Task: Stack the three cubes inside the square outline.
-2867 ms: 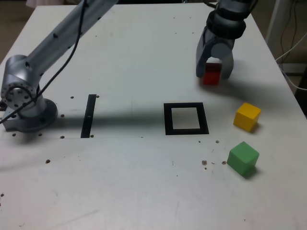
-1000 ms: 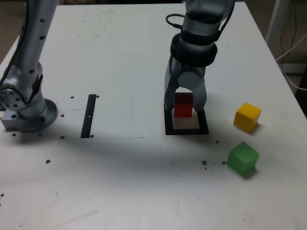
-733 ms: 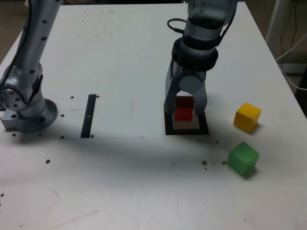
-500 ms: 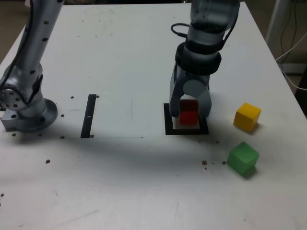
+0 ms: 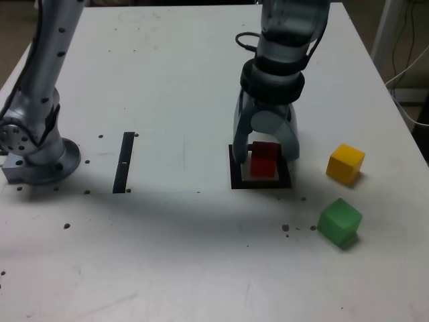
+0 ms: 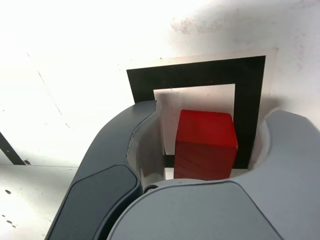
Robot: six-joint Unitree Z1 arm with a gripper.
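Jaws have come apart around the red cube [image 6: 206, 145]; end effector [image 5: 266, 155] is released, gap on both sides, cube now down inside the square outline [image 5: 236, 182], so I'd call the base layer placed. Yellow cube [image 5: 346, 164] and green cube [image 5: 340, 223] sit right of it, green nearer, with open surface [image 5: 201, 255] left and near; I'd lift straight up to avoid nudging red.

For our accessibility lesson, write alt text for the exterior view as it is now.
An open gripper straddles a red cube inside a black square outline; yellow and green cubes sit to the view's right.
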